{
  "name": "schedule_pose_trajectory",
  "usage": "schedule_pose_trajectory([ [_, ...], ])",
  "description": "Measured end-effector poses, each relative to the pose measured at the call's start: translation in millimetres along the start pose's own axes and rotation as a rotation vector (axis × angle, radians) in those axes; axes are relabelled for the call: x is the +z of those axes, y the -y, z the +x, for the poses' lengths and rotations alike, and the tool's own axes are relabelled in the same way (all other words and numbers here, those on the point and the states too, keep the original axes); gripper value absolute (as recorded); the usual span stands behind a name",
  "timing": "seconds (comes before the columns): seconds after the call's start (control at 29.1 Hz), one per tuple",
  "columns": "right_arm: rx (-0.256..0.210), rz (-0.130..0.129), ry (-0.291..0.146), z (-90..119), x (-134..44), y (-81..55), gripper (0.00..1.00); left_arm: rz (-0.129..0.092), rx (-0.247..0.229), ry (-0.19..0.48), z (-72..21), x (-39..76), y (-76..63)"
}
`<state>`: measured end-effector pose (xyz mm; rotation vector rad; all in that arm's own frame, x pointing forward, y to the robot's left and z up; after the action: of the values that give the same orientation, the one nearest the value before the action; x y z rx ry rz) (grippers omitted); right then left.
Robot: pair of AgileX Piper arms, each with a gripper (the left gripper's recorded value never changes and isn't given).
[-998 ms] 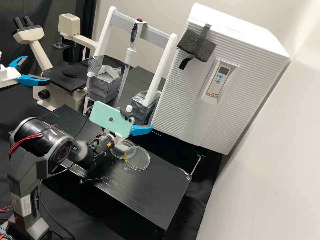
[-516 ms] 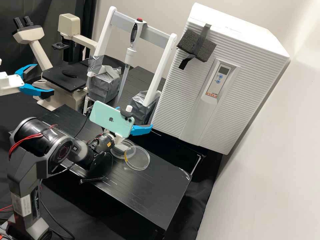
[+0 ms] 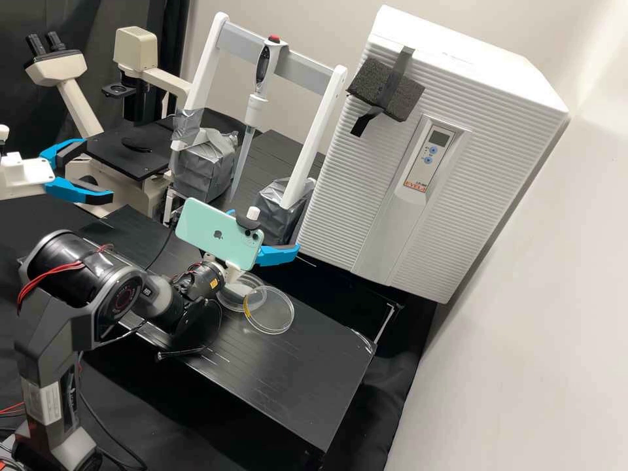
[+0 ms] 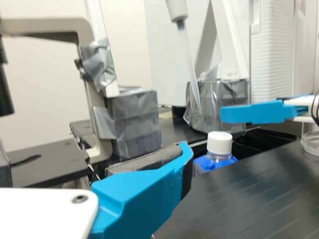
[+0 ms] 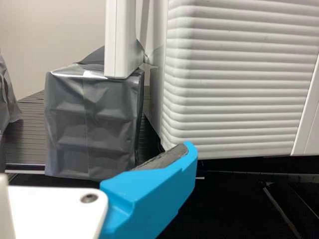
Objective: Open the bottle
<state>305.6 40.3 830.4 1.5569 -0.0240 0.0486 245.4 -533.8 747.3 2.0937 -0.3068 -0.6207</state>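
A small bottle (image 4: 218, 154) with a white screw cap and a blue label stands upright in the gap behind the black bench's edge. In the high view it is hidden behind a mint-green phone. My right gripper (image 3: 255, 234) is near the bottle with its blue fingers apart, open; one finger (image 4: 259, 112) passes beyond the cap without touching it. My left gripper (image 3: 97, 169) is at the far left beside the microscope, open and holding nothing, well short of the bottle. One of its fingers (image 4: 144, 191) points toward the bottle.
A microscope (image 3: 98, 131) stands behind the left gripper. A pipette (image 3: 260, 78) hangs in a white stand with tape-wrapped feet (image 3: 203, 160). A big white ribbed machine (image 3: 445, 150) blocks the right. Two clear petri dishes (image 3: 268, 314) lie on the bench (image 3: 294, 373) by the phone (image 3: 219, 234).
My left gripper has moved to the right and slightly down, closer to the bench and the bottle. The right arm and the bottle have stayed put.
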Motion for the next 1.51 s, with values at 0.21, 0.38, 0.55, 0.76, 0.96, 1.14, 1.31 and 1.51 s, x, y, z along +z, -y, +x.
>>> schedule_pose_trajectory([
  [0.21, 0.000, 0.000, 0.000, 0, 0.0, 0.0, 1.00, -0.010, -0.036, -0.006, -1.4, -1.7, 11.1],
  [0.38, 0.000, 0.000, 0.000, 0, 0.0, 0.0, 1.00, -0.017, -0.057, -0.008, -0.8, -3.2, 19.0],
  [0.55, 0.000, 0.000, 0.000, 0, 0.0, 0.0, 1.00, -0.020, -0.076, -0.012, -1.2, -4.0, 23.9],
  [0.76, 0.000, 0.000, 0.000, 0, 0.0, 0.0, 1.00, -0.021, -0.078, -0.010, -1.8, -3.4, 24.7],
  [0.96, 0.003, 0.000, -0.002, -2, 0.0, -0.6, 1.00, -0.023, -0.078, -0.008, -1.6, -2.4, 24.8],
  [1.14, 0.013, 0.044, -0.027, -22, -3.7, -8.1, 1.00, -0.024, -0.079, -0.004, -1.4, -1.0, 25.1],
  [1.31, 0.044, 0.078, -0.094, -44, -13.2, -13.0, 1.00, -0.024, -0.077, 0.003, -0.4, 0.8, 24.7],
  [1.51, -0.029, 0.086, -0.161, -62, -26.1, 7.2, 1.00, -0.025, -0.068, 0.006, 1.7, 1.9, 23.1],
])
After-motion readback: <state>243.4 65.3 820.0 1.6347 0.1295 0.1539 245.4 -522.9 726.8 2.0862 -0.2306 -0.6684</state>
